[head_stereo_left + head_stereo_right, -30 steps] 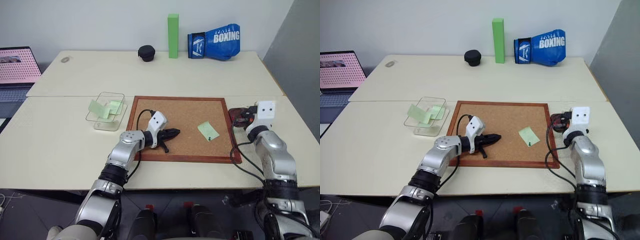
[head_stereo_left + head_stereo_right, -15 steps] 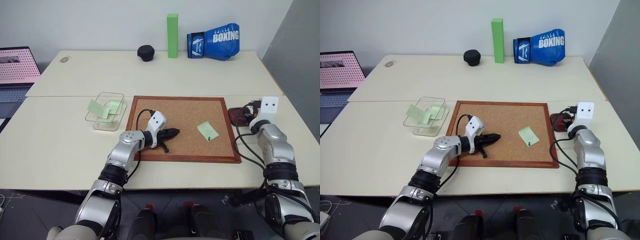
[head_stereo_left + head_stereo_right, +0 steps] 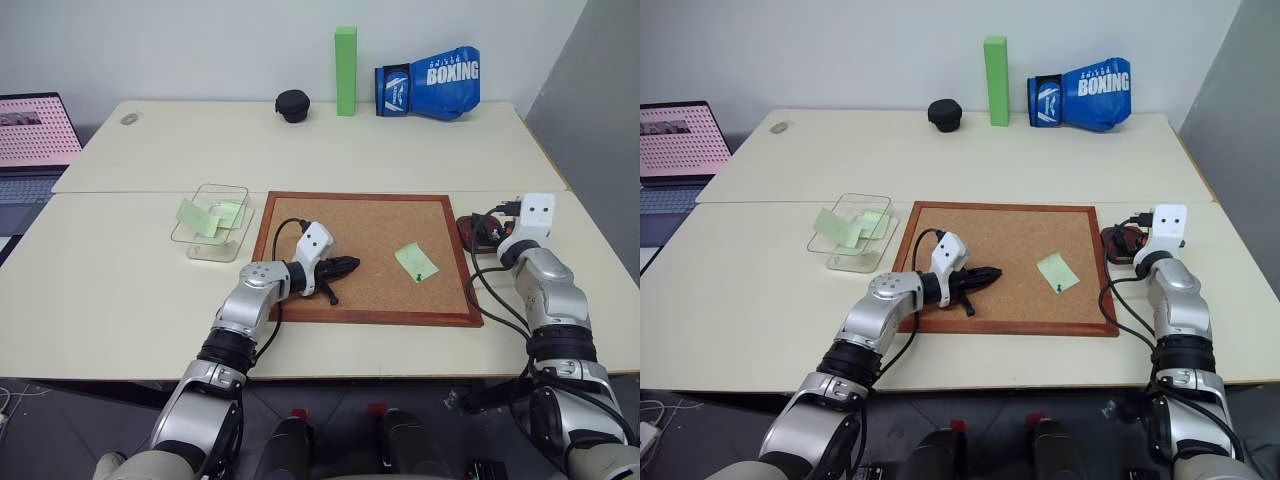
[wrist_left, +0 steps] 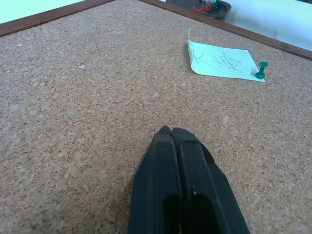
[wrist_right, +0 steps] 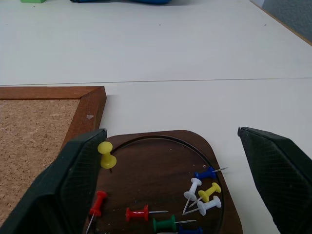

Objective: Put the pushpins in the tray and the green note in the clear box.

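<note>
Right gripper (image 5: 173,180): fingers spread wide, holding nothing, poised over the tray (image 5: 146,195) at the right middle of the head view, just beside the corkboard (image 3: 365,255). Tray contents: pushpins (image 5: 197,192) in yellow, red, green, white and blue. Left gripper (image 4: 170,134): fingers pressed together, empty, low over the corkboard's left part. Green note (image 3: 415,262): lying on the corkboard right of centre, with a green pin (image 4: 262,71) at one corner. Clear box (image 3: 212,222): on the table left of the corkboard, containing green slips.
</note>
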Motion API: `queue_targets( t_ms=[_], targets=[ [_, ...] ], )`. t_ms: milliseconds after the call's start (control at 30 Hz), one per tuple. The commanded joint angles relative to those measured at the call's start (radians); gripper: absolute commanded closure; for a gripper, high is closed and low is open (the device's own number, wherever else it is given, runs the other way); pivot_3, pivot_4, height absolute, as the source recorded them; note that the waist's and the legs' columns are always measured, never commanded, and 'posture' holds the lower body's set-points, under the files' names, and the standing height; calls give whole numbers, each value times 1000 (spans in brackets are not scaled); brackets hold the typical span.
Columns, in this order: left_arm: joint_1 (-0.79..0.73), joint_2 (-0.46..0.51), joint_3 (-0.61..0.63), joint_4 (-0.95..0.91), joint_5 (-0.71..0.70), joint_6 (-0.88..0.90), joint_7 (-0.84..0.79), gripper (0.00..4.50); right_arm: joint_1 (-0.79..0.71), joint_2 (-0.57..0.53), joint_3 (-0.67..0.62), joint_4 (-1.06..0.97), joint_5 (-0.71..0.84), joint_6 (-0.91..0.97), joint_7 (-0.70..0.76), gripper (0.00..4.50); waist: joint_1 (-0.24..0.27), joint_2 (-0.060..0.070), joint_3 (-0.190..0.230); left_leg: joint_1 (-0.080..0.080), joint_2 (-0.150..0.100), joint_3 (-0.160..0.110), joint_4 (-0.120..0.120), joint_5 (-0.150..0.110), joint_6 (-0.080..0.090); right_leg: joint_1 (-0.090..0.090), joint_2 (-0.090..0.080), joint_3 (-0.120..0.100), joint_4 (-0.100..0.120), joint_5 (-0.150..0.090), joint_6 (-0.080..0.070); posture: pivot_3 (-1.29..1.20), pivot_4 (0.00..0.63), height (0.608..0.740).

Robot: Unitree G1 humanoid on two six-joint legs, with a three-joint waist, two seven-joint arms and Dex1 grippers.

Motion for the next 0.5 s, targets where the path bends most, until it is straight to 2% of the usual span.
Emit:
queue_targets(
  t_ms=[33,367,500],
  targets=[
    [5,-10,-16,10,8,5,2,4500,-1,-20,18,-39,-30,-35,2,12,0,0,0,0,0,0,0,0,0,0,0,0,0,0,0,0,150,740],
    [13,-12,-20,4,13,2,7,4500,4,-37,63,-8,-99,-93,0,12,0,0,0,0,0,0,0,0,0,0,0,0,0,0,0,0,150,740],
    [16,-9,-17,-2,12,5,8,4500,34,-42,73,-65,-91,-110,23,12,1,0,0,0,0,0,0,0,0,0,0,0,0,0,0,0,150,740]
  ],
)
